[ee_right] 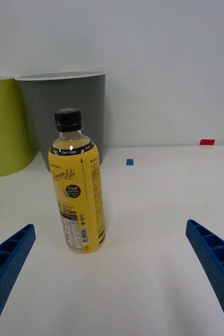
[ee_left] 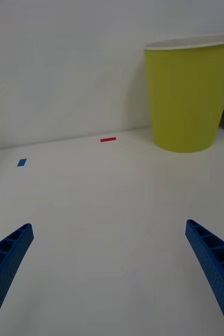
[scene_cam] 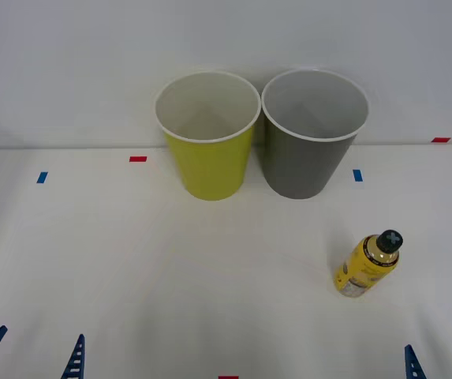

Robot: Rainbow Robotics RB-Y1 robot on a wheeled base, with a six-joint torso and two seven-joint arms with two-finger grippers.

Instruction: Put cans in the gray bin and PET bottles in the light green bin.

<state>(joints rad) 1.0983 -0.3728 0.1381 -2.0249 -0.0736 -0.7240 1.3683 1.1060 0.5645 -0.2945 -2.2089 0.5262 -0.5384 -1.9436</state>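
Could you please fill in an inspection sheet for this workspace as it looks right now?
Surface: white table with small red and blue tape marks.
Job's things: green bin and gray bin stand upright side by side at the back, nothing visible inside from the front view. Bottle stands upright, capped, nearer the robot in front of the gray bin, apart from it.
Clutter: nothing seen.
Grippers: left gripper open, raised above the table at the near left edge, holding nothing. Right gripper open, facing the bottle, not touching it.
Cables: nothing seen.
Surroundings: plain white wall.
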